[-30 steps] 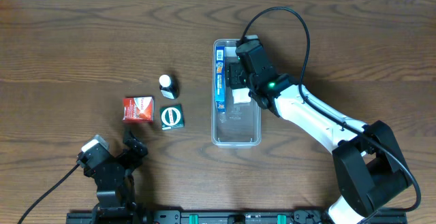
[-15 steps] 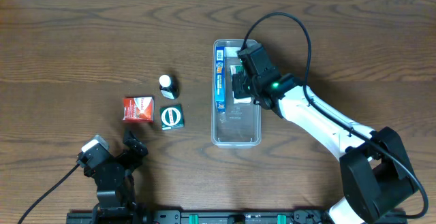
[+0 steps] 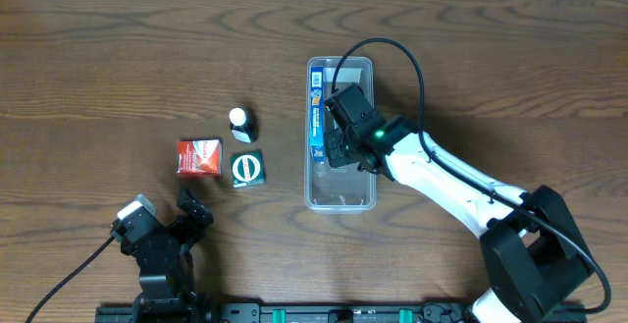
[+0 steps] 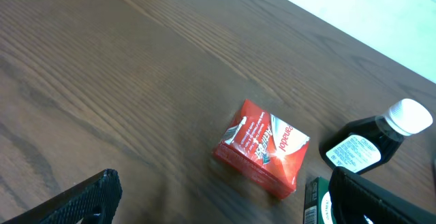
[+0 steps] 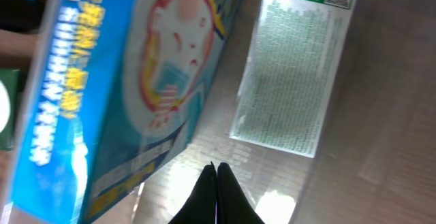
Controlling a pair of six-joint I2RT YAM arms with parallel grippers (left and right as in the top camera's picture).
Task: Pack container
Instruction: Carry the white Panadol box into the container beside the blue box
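The container (image 3: 342, 193) is a long clear tray in the middle of the table. A narrow blue box (image 3: 316, 117) lies inside along its left wall. My right gripper (image 3: 339, 144) hangs over the tray's middle. In the right wrist view its fingertips (image 5: 216, 167) are pressed together with nothing between them, just above the clear floor (image 5: 361, 176). The blue box (image 5: 129, 81) is to their left, and a flat white patch with green print (image 5: 293, 94) lies ahead. My left gripper (image 3: 186, 213) rests open near the front left of the table, and in its wrist view (image 4: 225, 210) it holds nothing.
A red box (image 3: 199, 157), a green box (image 3: 248, 169) and a dark bottle with a white cap (image 3: 241, 124) lie left of the tray. The left wrist view shows the red box (image 4: 262, 148), the bottle (image 4: 371, 142) and the green box's edge (image 4: 313, 200) ahead of the fingers.
My right gripper has shut and shifted toward the tray's near end. The left arm and the loose items have not moved.
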